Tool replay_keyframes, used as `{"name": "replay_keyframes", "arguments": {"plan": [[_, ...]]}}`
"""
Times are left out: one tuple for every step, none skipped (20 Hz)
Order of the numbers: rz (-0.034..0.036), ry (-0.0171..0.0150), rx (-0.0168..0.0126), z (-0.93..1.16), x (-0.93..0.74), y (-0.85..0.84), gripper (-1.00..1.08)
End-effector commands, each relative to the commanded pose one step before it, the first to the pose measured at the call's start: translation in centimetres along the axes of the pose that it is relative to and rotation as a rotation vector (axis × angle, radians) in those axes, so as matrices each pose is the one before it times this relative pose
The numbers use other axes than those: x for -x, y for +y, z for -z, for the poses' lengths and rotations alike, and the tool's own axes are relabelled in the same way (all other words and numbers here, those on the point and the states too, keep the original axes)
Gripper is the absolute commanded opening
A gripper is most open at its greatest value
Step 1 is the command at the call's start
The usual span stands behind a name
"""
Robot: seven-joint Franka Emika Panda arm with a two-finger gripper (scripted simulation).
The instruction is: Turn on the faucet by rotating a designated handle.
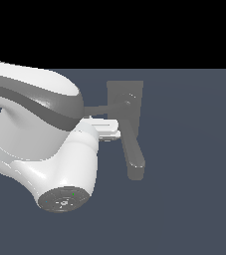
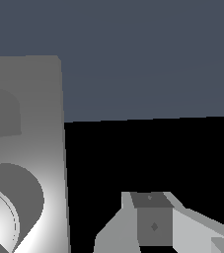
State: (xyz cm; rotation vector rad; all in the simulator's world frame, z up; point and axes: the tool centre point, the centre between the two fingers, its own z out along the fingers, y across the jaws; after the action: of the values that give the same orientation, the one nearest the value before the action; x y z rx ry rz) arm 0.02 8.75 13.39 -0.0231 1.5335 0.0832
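Flat slate-blue ground (image 1: 194, 199) is filling the scene under a black backdrop. Sitting on it is the faucet (image 1: 126, 102), a matte grey upright block. Its thick spout (image 1: 133, 155) is running toward the camera, while the handle (image 1: 103, 108), a thin straight bar, is pointing toward the exterior view's left, right over the gripper (image 1: 110, 130). The big white arm (image 1: 40, 134) is hiding the handle's tip. One finger (image 2: 153, 222) is showing in the wrist view, so I can't tell whether the fingers are apart or together.

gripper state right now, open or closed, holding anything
gripper: cannot be told; mostly hidden behind the arm, next to the faucet, nothing visibly held.
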Motion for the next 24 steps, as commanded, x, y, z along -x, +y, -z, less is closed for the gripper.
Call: {"name": "replay_keyframes", "arguments": {"plan": [[0.00924,0.01675,-0.01213,0.175,-0.556,-0.768,-1.00],[0.00291,0.00688,-0.00110,0.088,-0.262,-0.121,-1.00],[0.00244,0.00570,-0.00003,0.077,-0.222,-0.061,-1.00],[0.00188,0.00432,0.00042,0.061,-0.171,-0.027,-1.00],[0.00122,0.00276,0.00045,0.039,-0.111,-0.008,-1.00],[0.00039,0.00088,0.00017,0.014,-0.034,-0.003,-1.00],[0.00000,0.00000,0.00000,0.000,0.000,0.000,-1.00],[0.00000,0.00000,0.00000,0.000,0.000,0.000,-1.00],[0.00000,0.00000,0.00000,0.000,0.000,0.000,-1.00],[-0.00034,-0.00091,-0.00010,-0.010,0.032,0.004,-1.00],[0.00000,0.00000,0.00000,0.003,0.389,0.048,-1.00],[0.00000,0.00000,0.00000,0.003,0.389,0.048,-1.00],[0.00000,0.00000,0.00000,0.003,0.388,0.048,-1.00],[0.00000,0.00000,0.00000,0.003,0.388,0.047,-1.00],[0.00000,0.00000,0.00000,0.002,0.387,0.047,-1.00],[0.00005,0.00046,-0.00016,-0.005,0.361,0.039,-1.00],[0.00000,0.00000,0.00000,0.002,0.386,0.047,-1.00],[0.00000,0.00000,0.00000,0.002,0.386,0.047,-1.00],[0.00000,0.00000,0.00000,0.002,0.385,0.047,-1.00],[0.00000,0.00000,0.00000,0.001,0.384,0.047,-1.00],[0.00000,0.00000,0.00000,0.001,0.384,0.047,-1.00],[0.00000,0.00000,0.00000,0.001,0.383,0.047,-1.00],[0.00000,0.00000,0.00000,0.000,0.383,0.046,-1.00],[0.00018,0.00045,0.00008,-0.007,0.356,0.054,-1.00]]}}
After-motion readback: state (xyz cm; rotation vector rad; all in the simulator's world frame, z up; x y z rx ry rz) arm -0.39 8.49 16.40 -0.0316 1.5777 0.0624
